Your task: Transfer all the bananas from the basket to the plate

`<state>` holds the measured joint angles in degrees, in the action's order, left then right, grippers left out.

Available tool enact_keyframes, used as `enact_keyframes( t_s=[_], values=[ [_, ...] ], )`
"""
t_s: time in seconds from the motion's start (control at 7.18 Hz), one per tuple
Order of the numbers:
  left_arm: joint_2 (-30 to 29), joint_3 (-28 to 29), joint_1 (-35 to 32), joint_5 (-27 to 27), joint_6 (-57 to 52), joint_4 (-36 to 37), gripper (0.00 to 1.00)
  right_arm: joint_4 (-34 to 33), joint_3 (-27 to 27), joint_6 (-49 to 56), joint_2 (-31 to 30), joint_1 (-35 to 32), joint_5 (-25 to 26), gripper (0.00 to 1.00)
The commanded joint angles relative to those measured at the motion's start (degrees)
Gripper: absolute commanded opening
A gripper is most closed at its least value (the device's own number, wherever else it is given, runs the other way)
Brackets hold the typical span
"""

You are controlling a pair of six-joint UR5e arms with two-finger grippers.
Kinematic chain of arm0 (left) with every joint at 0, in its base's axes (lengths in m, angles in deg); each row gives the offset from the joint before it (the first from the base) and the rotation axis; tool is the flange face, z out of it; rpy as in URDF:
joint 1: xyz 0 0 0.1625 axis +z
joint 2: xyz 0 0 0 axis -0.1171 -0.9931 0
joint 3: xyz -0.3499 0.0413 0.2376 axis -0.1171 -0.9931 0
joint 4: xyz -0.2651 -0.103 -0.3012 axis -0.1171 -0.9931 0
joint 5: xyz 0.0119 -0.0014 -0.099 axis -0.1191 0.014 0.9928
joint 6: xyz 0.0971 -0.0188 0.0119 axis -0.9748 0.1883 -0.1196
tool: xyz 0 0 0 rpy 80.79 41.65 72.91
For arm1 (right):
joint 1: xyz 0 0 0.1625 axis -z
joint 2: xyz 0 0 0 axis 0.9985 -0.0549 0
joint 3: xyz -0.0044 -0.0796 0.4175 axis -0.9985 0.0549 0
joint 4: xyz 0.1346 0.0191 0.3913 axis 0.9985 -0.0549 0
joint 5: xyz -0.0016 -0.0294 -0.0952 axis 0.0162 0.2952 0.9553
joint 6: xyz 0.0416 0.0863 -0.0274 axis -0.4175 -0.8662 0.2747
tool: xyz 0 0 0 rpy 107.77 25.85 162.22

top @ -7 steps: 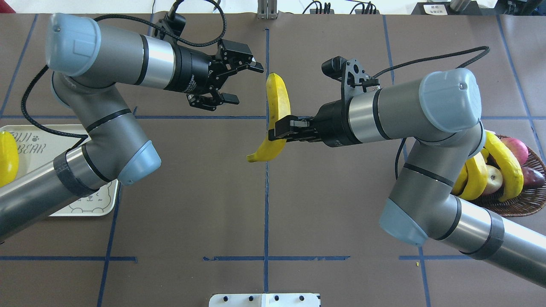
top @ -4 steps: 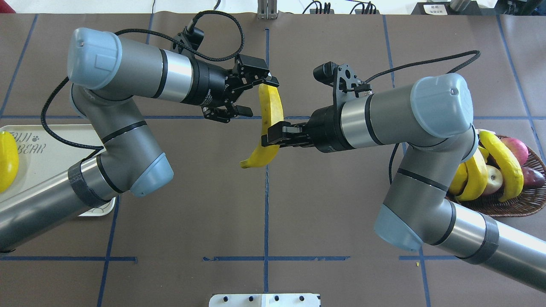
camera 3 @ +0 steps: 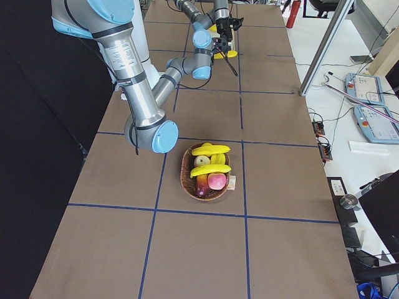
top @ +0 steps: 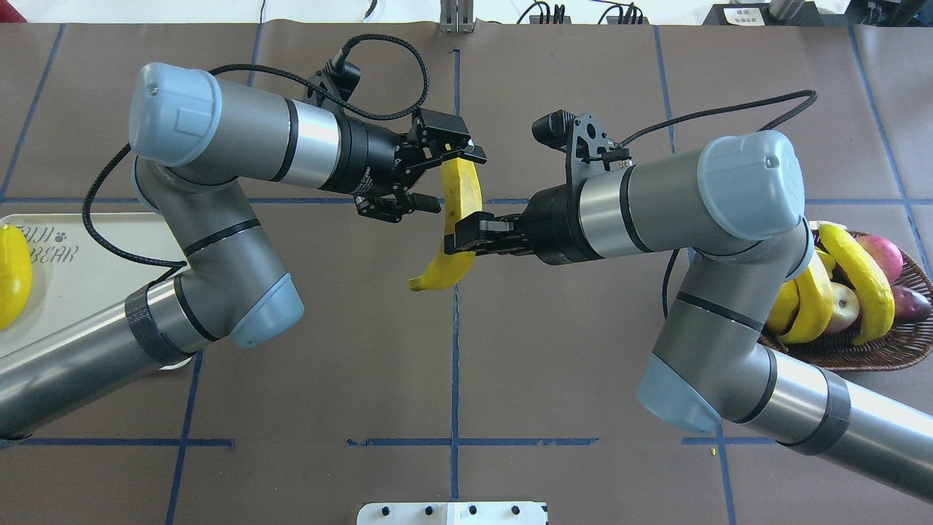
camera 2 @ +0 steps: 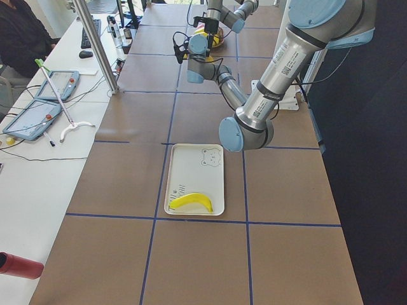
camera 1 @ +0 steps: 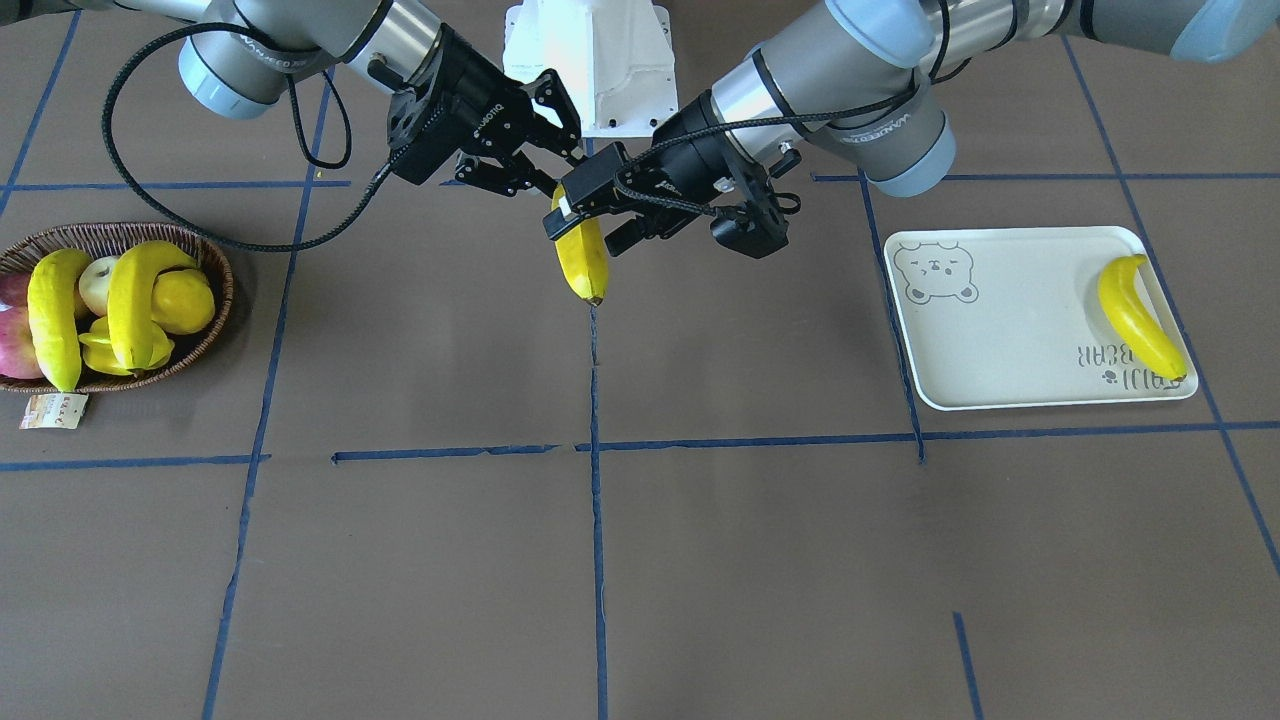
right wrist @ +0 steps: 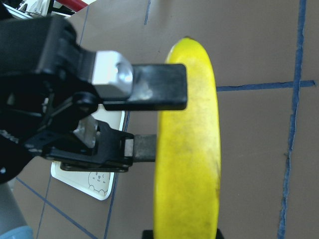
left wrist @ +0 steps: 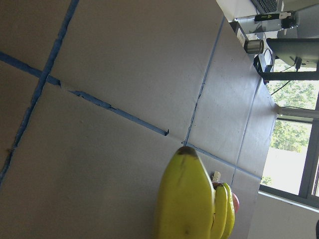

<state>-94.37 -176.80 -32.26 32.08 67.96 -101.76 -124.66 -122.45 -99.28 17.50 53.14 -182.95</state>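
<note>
My right gripper (top: 463,238) is shut on a banana (top: 466,191) and holds it in the air over the table's middle; it also shows in the front view (camera 1: 583,262) and the right wrist view (right wrist: 192,149). My left gripper (top: 455,181) is open, its fingers (right wrist: 154,87) straddling the banana's far end. One banana (camera 1: 1140,315) lies on the cream plate (camera 1: 1000,330). Two bananas (camera 1: 55,315) (camera 1: 135,300) lie in the wicker basket (camera 1: 218,290) at the right arm's side.
The basket also holds red apples (top: 878,255), a pale round fruit (camera 1: 97,283), a yellow pear-like fruit (camera 1: 182,300) and a dark purple fruit (top: 911,300). A paper tag (camera 1: 50,411) lies by it. The white robot base (camera 1: 590,60) stands between the arms.
My left arm has swung right toward the banana, and its open jaws now straddle the far end. My right gripper has shifted the banana slightly left and nearer.
</note>
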Motion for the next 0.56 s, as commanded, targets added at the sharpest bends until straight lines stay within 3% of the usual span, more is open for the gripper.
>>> enact_keyframes(
  t_s=[0.0,0.42],
  values=[
    [-0.13,0.0,1.7,-2.48,0.0,-0.07,0.99,0.0,-0.06,0.0,0.0,0.05,0.01,0.03],
    [-0.22,0.09,2.51,-3.82,0.0,-0.07,0.99,0.0,-0.06,0.09,-0.09,-0.04,0.01,0.03]
  ],
)
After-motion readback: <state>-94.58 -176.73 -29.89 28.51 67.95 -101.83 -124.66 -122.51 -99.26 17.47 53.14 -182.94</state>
